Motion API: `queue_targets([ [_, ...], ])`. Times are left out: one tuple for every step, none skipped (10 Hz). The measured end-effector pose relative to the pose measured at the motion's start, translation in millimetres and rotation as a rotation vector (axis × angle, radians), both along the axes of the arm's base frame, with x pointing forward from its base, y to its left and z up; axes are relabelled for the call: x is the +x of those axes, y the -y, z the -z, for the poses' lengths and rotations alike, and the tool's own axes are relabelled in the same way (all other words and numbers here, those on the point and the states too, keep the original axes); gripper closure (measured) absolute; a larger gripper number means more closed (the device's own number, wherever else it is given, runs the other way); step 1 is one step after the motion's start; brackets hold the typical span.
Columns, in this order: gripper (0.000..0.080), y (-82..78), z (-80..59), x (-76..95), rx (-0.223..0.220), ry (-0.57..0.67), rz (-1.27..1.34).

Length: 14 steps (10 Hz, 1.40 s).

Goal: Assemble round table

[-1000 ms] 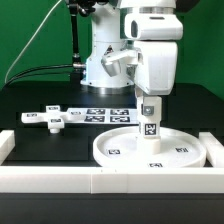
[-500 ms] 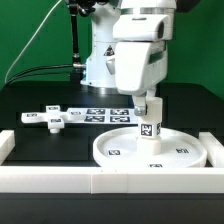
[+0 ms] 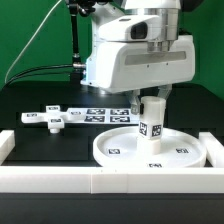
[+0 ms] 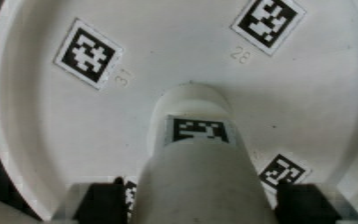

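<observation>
The white disc lies flat on the black table at the exterior view's right, several tags on its face. The short white cylinder leg stands upright on the middle of the disc, a tag on its side. My gripper comes straight down on the leg's top and is shut on it. In the wrist view the two dark fingers press either side of the leg, with the gripper around it and the disc beneath. The cross-shaped piece lies loose at the exterior view's left.
The marker board lies flat behind the disc, partly hidden by my hand. A low white wall runs along the front of the table, with short white walls at the left and right ends.
My hand has turned about its vertical axis over the leg, now showing its broad side. The leg stays upright in the same spot on the disc.
</observation>
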State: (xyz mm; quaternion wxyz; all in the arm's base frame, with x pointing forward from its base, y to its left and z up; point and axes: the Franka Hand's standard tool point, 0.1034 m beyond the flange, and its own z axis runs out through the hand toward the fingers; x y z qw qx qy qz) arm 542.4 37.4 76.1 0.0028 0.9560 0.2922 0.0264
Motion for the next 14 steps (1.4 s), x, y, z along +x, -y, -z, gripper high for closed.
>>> queue_targets([
  [0.0392,-0.1,0.1,0.0,0.003,-0.001,0.050],
  [0.0392,-0.3,0.2,-0.3,0.011,-0.003,0.134],
  [0.0392,0.8,0.9,-1.8,0.038,-0.011,0.300],
  [0.0392,1.2,1.5,-3.5,0.065,-0.023,0.477],
  [0.0392,0.1,1.7,-3.7,0.080,-0.028,0.630],
  [0.0392,-1.9,2.3,-4.2,0.087,-0.026,0.776],
  [0.0392,-3.5,2.5,-4.4,0.090,-0.029,0.907],
  [0.0392,-5.9,2.7,-4.6,0.096,-0.034,1.020],
  [0.0392,-8.4,2.8,-4.9,0.099,-0.038,1.122],
  [0.0392,-10.6,2.7,-5.3,0.095,-0.045,1.201],
  [0.0392,-12.0,2.8,-4.1,0.101,-0.052,1.331],
  [0.0392,-12.5,2.7,-3.0,0.105,-0.053,1.364],
  [0.0392,-12.7,2.7,-2.8,0.113,-0.058,1.401],
  [0.0392,-12.9,2.7,-2.8,0.117,-0.061,1.414],
])
